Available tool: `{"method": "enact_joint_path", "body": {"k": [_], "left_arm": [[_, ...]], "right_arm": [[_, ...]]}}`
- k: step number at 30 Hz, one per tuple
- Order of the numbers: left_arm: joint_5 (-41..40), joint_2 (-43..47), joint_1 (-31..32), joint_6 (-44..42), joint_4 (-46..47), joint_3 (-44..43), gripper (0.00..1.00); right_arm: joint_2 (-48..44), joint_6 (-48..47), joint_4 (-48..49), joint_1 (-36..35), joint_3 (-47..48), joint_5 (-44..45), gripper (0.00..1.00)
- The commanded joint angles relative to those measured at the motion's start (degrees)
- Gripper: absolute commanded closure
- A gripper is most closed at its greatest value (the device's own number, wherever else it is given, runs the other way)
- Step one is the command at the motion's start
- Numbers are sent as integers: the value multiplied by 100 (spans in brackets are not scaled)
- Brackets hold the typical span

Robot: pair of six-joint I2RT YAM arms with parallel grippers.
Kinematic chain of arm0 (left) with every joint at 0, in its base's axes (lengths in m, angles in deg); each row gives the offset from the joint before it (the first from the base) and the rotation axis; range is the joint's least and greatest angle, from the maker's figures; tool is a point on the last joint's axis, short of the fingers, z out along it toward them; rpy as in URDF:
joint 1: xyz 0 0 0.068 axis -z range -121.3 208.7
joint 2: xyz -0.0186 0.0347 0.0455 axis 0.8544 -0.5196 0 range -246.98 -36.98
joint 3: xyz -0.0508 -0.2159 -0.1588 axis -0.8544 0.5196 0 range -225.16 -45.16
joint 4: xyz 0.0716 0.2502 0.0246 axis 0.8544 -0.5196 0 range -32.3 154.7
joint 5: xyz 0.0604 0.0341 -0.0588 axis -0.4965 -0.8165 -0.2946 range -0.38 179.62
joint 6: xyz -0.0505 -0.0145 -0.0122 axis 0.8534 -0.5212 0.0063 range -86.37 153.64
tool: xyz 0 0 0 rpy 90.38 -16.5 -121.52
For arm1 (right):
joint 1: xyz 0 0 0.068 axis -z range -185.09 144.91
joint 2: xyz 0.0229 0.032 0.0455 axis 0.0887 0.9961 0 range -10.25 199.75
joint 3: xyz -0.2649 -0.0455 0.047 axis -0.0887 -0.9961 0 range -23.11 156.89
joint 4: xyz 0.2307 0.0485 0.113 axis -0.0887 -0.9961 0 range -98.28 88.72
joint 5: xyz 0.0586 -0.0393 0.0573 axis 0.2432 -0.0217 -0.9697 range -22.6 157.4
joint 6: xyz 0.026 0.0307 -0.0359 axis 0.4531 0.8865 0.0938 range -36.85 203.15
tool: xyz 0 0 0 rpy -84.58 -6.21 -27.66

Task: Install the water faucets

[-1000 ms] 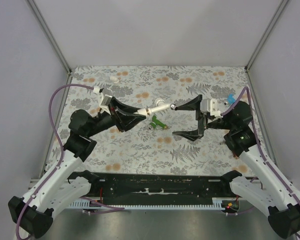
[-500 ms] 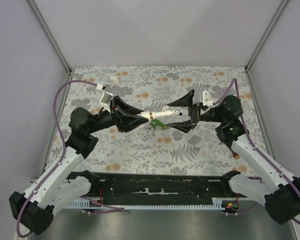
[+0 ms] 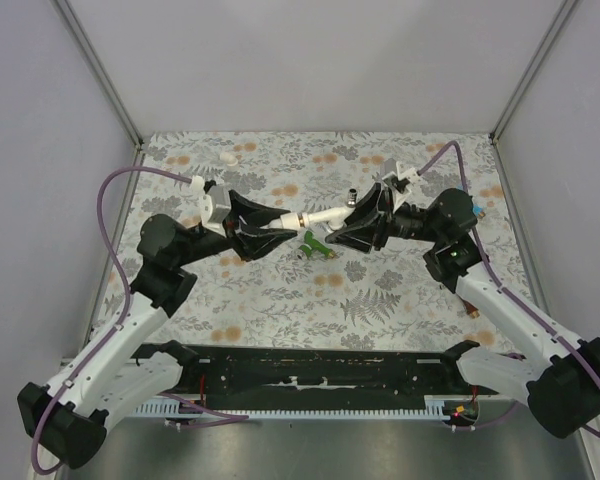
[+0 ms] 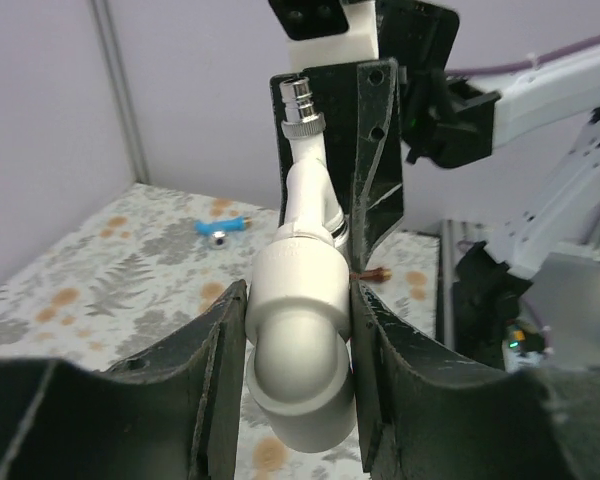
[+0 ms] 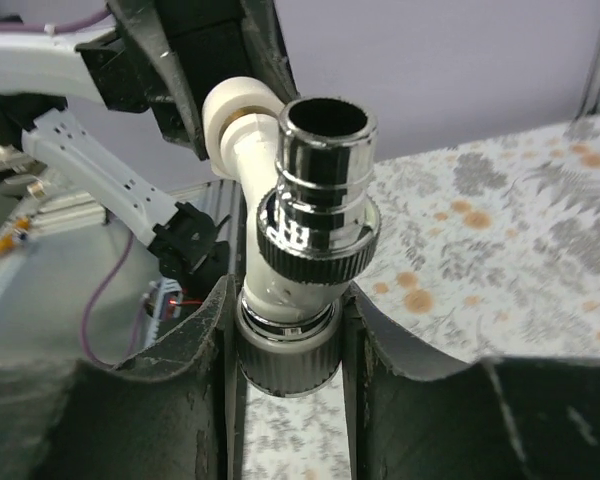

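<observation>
Your left gripper [image 4: 300, 300] pinched the white elbow [image 4: 298, 370] between both fingers. Your right gripper [image 5: 285, 300] was clamped on the white faucet [image 5: 315, 235] at its chrome collar. The faucet's other end met the elbow in mid-air above the table [image 3: 400, 290]. The green faucet [image 3: 316, 244] lay on the table just beneath them, and the blue faucet [image 4: 223, 229] lay near your right arm.

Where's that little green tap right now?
In the overhead view, the green faucet lies on the floral table near its middle, just beneath the white faucet held in mid-air.
</observation>
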Motion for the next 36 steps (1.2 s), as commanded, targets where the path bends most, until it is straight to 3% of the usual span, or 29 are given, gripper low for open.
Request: {"method": "enact_joint_path", "body": {"k": [1, 3, 5, 10, 13, 22, 30, 36], "left_arm": [[-841, 426, 14, -2426, -1010, 148, 98], [-1131, 550, 31, -2831, -1248, 306, 98], [-1325, 655, 75, -3096, -1433, 386, 98], [-1536, 752, 146, -3263, -1582, 412, 98], [-1852, 770, 338, -3587, -1889, 360, 98], [-2442, 928, 541, -4054, -2338, 342, 98], [-2231, 840, 603, -3975, -2409, 289, 98], [-2134, 682, 621, -3353, -2225, 237, 98]], "right_arm": [[84, 1446, -643, -26, 402, 618, 85], [111, 1825, -898, -17, 384, 873, 84], [102, 2202, -856, -26, 279, 1005, 70], [207, 2897, -470, -26, 121, 945, 50], [242, 3354, -83, -44, 15, 848, 46], [287, 3584, -284, -61, 59, 865, 37], [418, 2865, -854, -53, 612, 1084, 19], [226, 1189, -2100, 35, 1148, 1304, 12]]}}
